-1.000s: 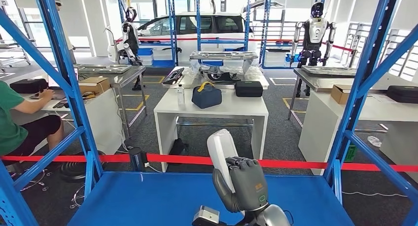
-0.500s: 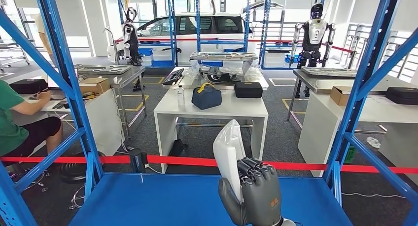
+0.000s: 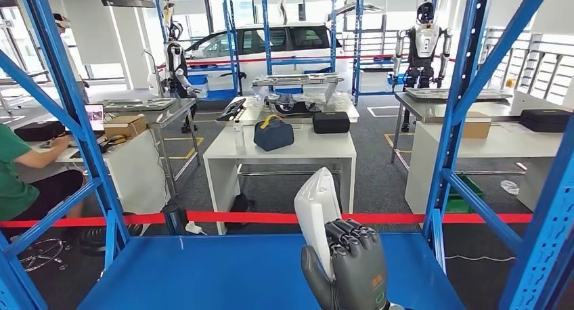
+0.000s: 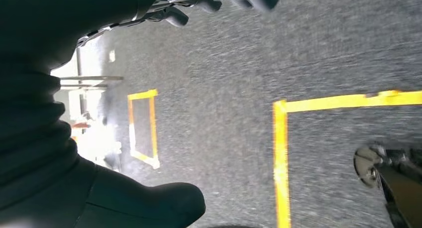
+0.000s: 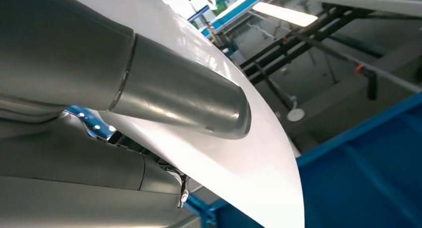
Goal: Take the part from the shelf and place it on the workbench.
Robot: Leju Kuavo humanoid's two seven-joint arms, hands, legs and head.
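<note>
Part (image 3: 317, 212) is off the blue shelf (image 3: 203, 276) — right hand (image 3: 352, 269) grips it upright; left hand (image 4: 74, 178) hangs, fingers apart, empty. Workbench placement remains.

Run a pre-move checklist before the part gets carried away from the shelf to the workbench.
1. Grip on the white part: ok; the right hand holds it upright, thumb pressed on its face in the right wrist view.
2. Part off the blue shelf deck: ok; it is raised above the deck.
3. Clearance from the blue upright to the right: ok; a clear gap shows.
4. Left hand free: ok; it hangs over the floor, holding nothing.
5. Path to the workbench: cannot tell; red tape runs beyond the shelf.
6. Seated person out of the way: ok; far left at a desk.
</note>
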